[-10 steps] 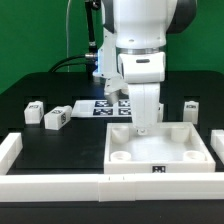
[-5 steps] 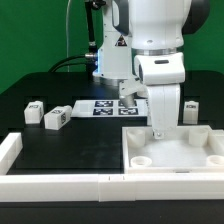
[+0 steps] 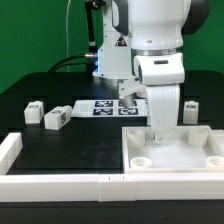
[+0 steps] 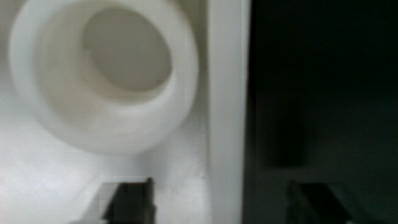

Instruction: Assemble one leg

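The big white square panel (image 3: 185, 148) lies at the front on the exterior view's right, with round sockets in its corners. My gripper (image 3: 158, 132) reaches down onto the panel's far left part. In the wrist view the gripper (image 4: 224, 200) is open and straddles a raised wall of the panel (image 4: 221, 90). One finger (image 4: 128, 204) is over the panel's inside near a round socket (image 4: 107, 70). The other finger is outside over the black table. Two legs (image 3: 34, 111) (image 3: 56, 119) lie at the left. A third leg (image 3: 191, 109) lies at the far right.
The marker board (image 3: 100, 107) lies flat behind the panel. A low white rail (image 3: 60, 185) runs along the table's front and turns back at the left (image 3: 10, 150). A cable (image 3: 75, 60) hangs behind the arm.
Between the oldest frame and half a second ago the panel and my gripper shifted together toward the exterior view's right. Since then the panel has stayed put, but my gripper has begun to open.
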Tool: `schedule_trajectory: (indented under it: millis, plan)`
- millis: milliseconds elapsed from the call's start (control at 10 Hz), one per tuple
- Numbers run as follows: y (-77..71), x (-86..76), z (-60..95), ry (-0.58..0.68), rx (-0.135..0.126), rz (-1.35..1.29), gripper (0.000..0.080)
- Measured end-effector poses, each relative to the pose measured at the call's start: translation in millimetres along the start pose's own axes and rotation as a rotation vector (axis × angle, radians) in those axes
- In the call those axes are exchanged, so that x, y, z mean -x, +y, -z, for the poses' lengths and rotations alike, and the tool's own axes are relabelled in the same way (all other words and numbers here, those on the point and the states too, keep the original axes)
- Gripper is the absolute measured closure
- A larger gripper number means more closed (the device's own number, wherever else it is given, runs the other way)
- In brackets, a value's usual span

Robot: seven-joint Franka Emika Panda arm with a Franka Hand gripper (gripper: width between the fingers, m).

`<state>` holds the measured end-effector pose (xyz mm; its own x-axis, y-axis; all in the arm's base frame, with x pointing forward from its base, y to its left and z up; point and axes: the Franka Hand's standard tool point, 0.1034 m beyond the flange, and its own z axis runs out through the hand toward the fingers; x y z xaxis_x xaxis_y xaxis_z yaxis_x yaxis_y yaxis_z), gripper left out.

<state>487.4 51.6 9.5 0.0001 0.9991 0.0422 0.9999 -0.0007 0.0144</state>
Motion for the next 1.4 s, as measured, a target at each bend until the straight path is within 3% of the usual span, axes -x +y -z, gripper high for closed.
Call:
schedule_trajectory:
  millis: [100, 200, 300, 800, 1000, 1200, 1400]
  plan:
    - [0.0, 0.1, 0.0, 0.000, 0.000, 0.000, 0.0303]
    - [-0.1, 0.2, -0.1, 0.000, 0.000, 0.000, 0.0196]
    - [-0.2, 0.2, -0.1, 0.000, 0.000, 0.000, 0.0164]
    - [-0.6, 1.1, 1.4, 0.001, 0.006, -0.009, 0.0151]
    - [-14.4, 4.5, 24.5, -0.002, 0.048, -0.068, 0.0151]
    - [-19.4, 5.7, 42.2, -0.008, 0.070, -0.092, 0.0151]
    - [-20.7, 5.9, 42.8, -0.008, 0.070, -0.127, 0.0151]
